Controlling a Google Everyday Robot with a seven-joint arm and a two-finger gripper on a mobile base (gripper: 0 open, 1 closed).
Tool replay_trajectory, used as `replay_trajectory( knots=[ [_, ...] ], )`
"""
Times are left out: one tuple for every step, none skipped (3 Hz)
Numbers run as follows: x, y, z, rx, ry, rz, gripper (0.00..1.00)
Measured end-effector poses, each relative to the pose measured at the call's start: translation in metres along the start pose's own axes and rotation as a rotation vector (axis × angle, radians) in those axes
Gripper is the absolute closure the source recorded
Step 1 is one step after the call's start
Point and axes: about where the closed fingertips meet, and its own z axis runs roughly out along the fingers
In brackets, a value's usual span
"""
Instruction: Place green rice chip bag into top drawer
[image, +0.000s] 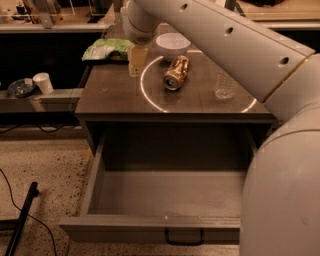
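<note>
The green rice chip bag (106, 50) lies crumpled at the back left corner of the table top. My gripper (135, 64) hangs from the big white arm just right of the bag, over the table, its yellowish fingers (136, 59) pointing down; it holds nothing that I can see. The top drawer (165, 200) is pulled wide open below the table's front edge. It is empty inside, with its dark handle (184, 237) on the front panel.
A copper-coloured can (176, 73) lies on its side mid-table. A white bowl (173, 45) stands behind it and a clear plastic bottle (225, 84) to the right. A white cup (43, 82) sits on a low ledge at left. A black pole (21, 216) lies on the floor.
</note>
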Motion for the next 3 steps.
replay_trajectory(
  knots=[
    [-0.006,-0.005,0.006,0.024,-0.026,-0.013,0.00],
    [-0.020,-0.027,0.037,0.067,-0.081,-0.006,0.19],
    [-0.032,-0.044,0.069,0.087,-0.124,0.017,0.32]
  ],
)
